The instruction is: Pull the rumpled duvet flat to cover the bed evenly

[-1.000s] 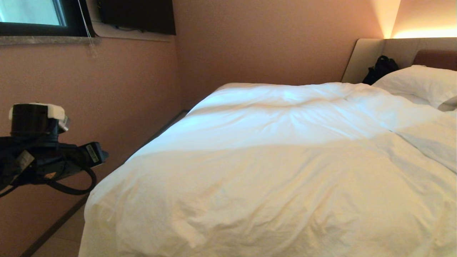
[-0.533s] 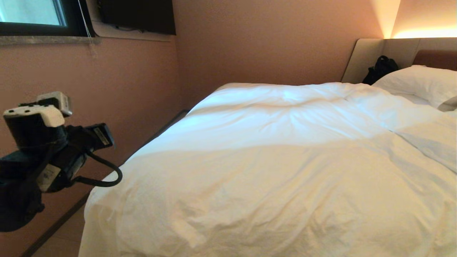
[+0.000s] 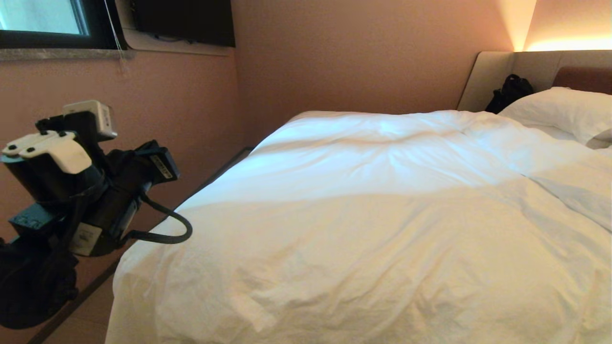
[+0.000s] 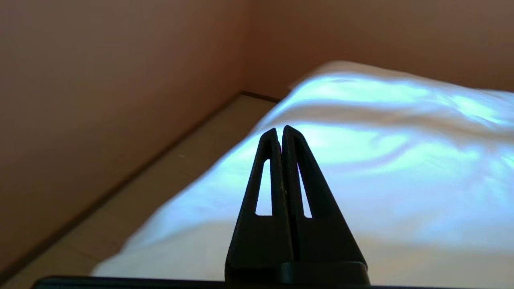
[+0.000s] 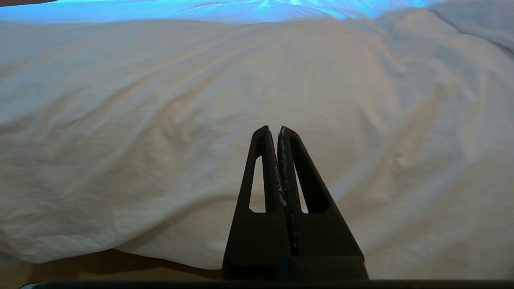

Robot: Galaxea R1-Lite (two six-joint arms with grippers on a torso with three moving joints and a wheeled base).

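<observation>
The white, creased duvet [image 3: 363, 229] lies spread over the bed, whose beige headboard [image 3: 492, 76] shows at the far right. My left arm [image 3: 95, 191] hangs in the air at the left, beside the duvet's near left corner and touching nothing. In its wrist view my left gripper [image 4: 281, 129] is shut and empty, pointing along the duvet's [image 4: 381, 168] left edge toward the far wall. My right gripper [image 5: 278, 129] is also shut and empty, just off the near edge of the duvet [image 5: 200, 100]. The right arm is out of the head view.
A plump white pillow [image 3: 564, 112] and a black bag [image 3: 509, 93] sit by the headboard. A pink wall [image 3: 143, 119] runs close along the bed's left side, leaving a narrow floor strip [image 4: 160, 180]. A window [image 3: 43, 19] is up on that wall.
My left arm has risen and swung to the right, toward the bed, and its wrist has turned. The duvet and the camera have not moved.
</observation>
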